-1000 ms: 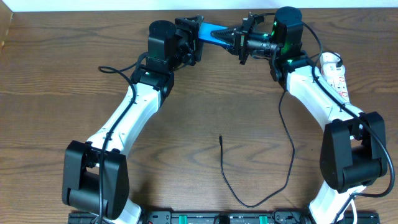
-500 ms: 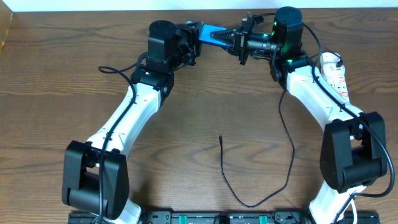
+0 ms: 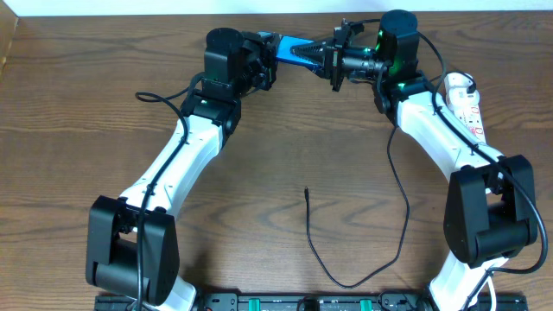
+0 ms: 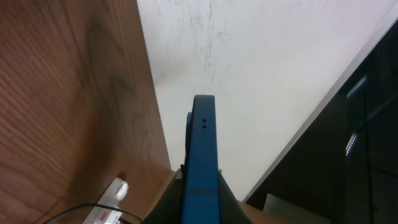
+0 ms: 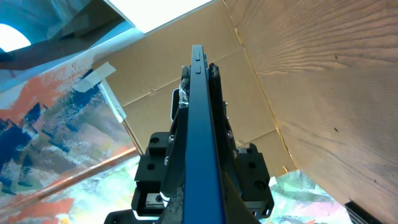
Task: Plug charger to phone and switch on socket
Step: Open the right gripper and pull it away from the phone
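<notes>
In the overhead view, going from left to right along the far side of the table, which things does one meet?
left gripper → phone, gripped at each end → right gripper → power strip

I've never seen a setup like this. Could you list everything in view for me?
phone: one, blue, held between both grippers near the table's far edge.
charger cable: one, black, looped on the table right of centre, tip lying free.
power strip: one, white with red markings, far right, beside the right arm.
table: one, brown wood.
arms: two, white and black; left arm, right arm.
grippers: two, black; left gripper and right gripper, both shut on the phone.
</notes>
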Available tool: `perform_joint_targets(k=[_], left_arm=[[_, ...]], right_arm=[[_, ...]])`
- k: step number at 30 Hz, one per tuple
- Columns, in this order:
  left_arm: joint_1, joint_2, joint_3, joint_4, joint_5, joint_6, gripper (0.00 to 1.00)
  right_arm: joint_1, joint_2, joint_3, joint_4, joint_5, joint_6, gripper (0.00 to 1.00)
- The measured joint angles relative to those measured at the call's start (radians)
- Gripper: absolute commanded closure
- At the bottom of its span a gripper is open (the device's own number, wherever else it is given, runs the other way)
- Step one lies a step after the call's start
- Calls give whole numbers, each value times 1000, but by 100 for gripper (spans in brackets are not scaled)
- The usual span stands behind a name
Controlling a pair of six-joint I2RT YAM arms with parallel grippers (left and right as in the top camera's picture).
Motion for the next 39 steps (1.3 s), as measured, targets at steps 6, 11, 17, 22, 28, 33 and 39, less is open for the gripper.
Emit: perform_joint_targets(k=[6,11,17,22,28,33,39], left_arm=[[0,0,0,-13,-2,0,92],[3,0,0,-15,-3,0,93],[37,0,0,-16,8,2,93],[93,0,0,-16,70,11,93],[188,0,0,-23,227,82,92],[264,0,0,-53,388,156,93],[343,0,0,-142,570,259,93]], right_arm=[[5,1,0,13,-8,-46,13],[9,1,0,16,-20,-128,1],[2,1,0,16,-28,-245,1],[-31,1,0,16,-31,-337,1],[-92,1,0,16,-30,-433,1],[-112,1,1,-29,-27,-557,1],[-105,1,5,-261,18,-697,1]])
